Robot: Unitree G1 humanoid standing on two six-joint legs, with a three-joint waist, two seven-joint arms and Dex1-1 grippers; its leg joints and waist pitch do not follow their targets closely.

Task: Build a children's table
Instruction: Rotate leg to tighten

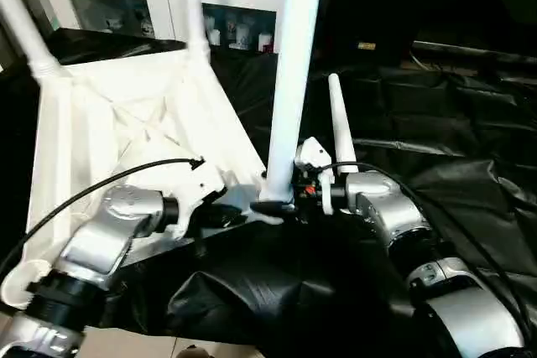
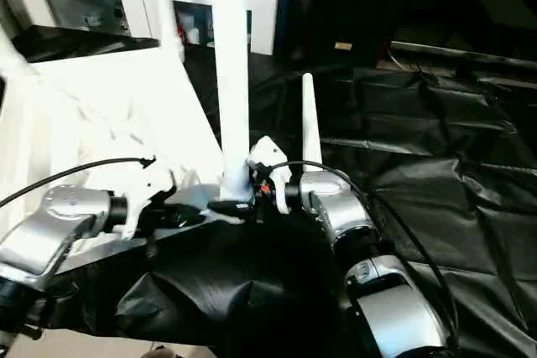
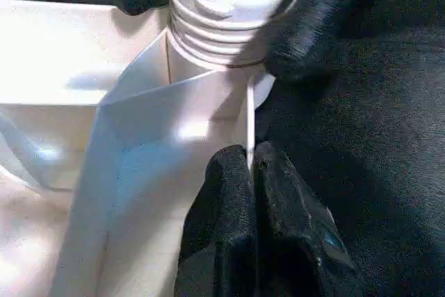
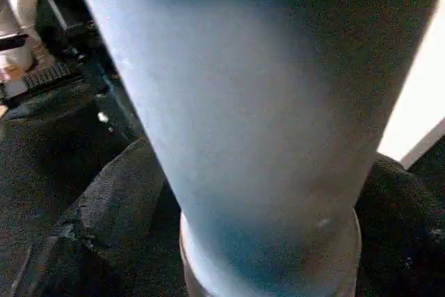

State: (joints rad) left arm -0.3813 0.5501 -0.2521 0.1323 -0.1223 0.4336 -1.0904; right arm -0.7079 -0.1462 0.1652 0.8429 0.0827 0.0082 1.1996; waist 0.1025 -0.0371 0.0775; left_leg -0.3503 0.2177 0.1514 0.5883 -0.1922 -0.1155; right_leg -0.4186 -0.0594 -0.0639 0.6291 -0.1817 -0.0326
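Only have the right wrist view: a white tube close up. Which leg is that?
Observer: The near-corner leg of the upturned tabletop. The right gripper is at its base.
Operator: Screwed fully home?
Observer: Apparently not. The left wrist view shows the leg's threads exposed above the corner socket.
Operator: Where's the left gripper?
Observer: The left gripper is shut on a thin rib of the tabletop, right beside that socket.

A white glass-door cabinet [image 1: 168, 6] stands behind the black-draped work table [image 1: 470, 148].
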